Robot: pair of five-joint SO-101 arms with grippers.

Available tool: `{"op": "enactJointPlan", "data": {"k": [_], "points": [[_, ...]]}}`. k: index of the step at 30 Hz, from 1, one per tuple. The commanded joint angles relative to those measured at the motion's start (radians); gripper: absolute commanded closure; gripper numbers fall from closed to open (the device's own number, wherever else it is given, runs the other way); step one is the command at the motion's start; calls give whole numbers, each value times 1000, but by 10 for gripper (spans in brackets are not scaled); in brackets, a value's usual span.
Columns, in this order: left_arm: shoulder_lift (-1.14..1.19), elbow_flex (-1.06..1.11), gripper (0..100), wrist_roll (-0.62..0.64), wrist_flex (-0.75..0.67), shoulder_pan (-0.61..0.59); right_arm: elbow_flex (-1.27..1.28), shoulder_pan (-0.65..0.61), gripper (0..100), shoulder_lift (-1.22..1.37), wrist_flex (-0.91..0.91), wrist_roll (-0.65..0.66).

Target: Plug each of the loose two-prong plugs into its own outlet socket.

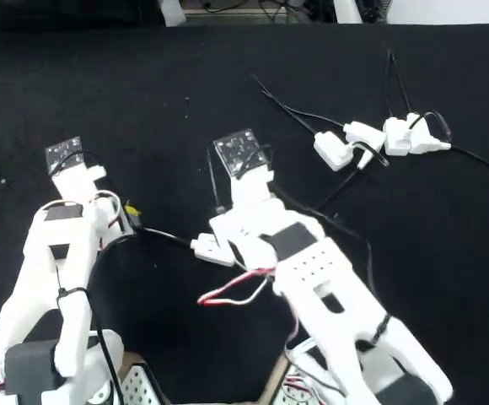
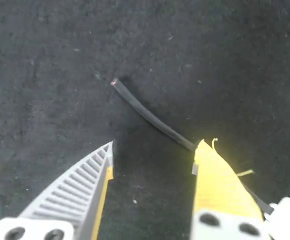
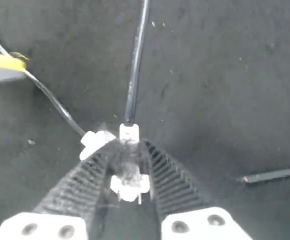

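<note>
My right gripper (image 3: 130, 146) is shut on a small white two-prong plug (image 3: 129, 181), whose black cable (image 3: 136, 65) runs straight away over the black mat. A second white connector piece (image 3: 96, 140) lies on the mat, apart from that plug, with a thin wire leading off it. In the high view this white plug (image 1: 213, 251) sits at the right gripper (image 1: 224, 245), left of the table's middle. My left gripper (image 2: 152, 147) stands open just above the mat, over a loose black cable (image 2: 150, 116) with a cut end. In the high view the left gripper (image 1: 123, 218) is left of the plug.
Several white outlet sockets and plugs (image 1: 379, 139) with black cords lie in a row at the back right. A red and white wire bundle (image 1: 232, 295) hangs beside the right arm. Black mat (image 1: 143, 101) covers the table.
</note>
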Motion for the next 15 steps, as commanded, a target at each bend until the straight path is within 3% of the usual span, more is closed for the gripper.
{"op": "enactJointPlan", "data": {"k": [1,4,7,15], "points": [[-32,-25,744,8,32,39,-2,-18,988,-85,-72,11],[-37,-27,744,-28,51,62,28,-17,988,-93,-199,8],[-104,-1,744,-48,52,93,82,-21,987,-93,-379,-103],[-575,246,744,-11,-12,159,105,-21,988,-91,-585,-327]]}}
